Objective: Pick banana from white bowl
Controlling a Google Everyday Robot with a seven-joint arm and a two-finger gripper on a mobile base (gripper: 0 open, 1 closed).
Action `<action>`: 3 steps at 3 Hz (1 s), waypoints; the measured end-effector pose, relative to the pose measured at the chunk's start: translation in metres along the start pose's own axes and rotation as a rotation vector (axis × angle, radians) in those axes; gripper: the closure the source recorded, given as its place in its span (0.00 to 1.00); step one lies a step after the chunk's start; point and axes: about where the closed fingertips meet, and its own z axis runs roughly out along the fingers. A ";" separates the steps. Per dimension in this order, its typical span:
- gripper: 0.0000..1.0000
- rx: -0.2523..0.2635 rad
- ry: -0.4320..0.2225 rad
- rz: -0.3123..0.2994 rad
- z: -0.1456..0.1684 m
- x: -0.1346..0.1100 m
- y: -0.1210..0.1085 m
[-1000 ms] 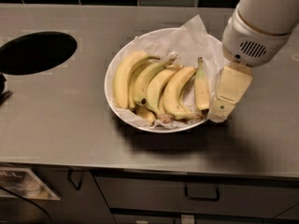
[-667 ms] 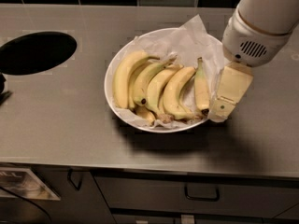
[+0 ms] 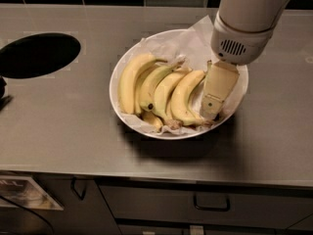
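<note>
— Gripper (image 3: 212,106) is hanging above the white bowl (image 3: 115,84), over its right half, just right of the bunch (image 3: 161,89).
— Is it gripping anything?
— Cannot tell. It is covering that side of the bowl, so the single banana is not showing.

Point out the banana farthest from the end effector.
The leftmost banana, curving along the white bowl's left rim. The others lie nearer the end effector, which hangs above the bowl's right side.
</note>
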 end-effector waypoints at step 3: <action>0.00 0.090 0.038 0.222 0.003 -0.009 -0.015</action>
